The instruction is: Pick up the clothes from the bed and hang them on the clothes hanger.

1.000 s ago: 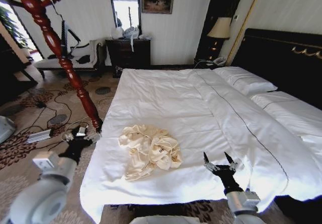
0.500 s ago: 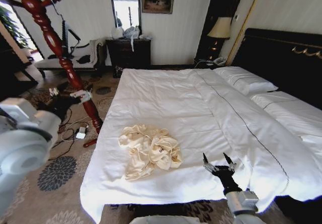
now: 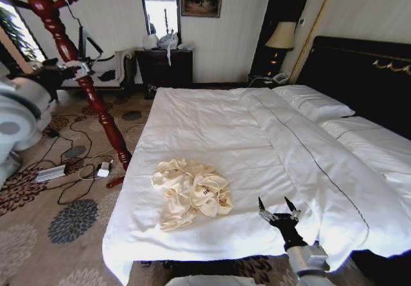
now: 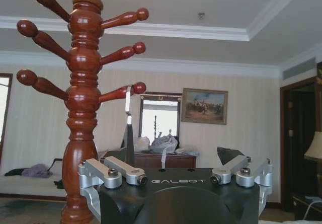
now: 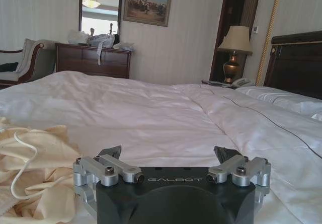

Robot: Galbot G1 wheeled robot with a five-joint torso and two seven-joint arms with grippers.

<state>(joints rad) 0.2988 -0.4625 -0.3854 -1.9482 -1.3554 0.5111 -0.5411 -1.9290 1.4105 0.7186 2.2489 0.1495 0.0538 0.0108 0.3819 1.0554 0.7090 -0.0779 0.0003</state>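
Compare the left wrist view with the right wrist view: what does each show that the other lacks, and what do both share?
Left wrist only: the wooden coat stand and the open left gripper. Right wrist only: the cream clothes crumpled on the bed, the lamp, and the open right gripper. Both: the framed painting and the dark dresser.

Soft cream cloth clothes (image 3: 191,192), glossy wooden stand (image 4: 83,108)
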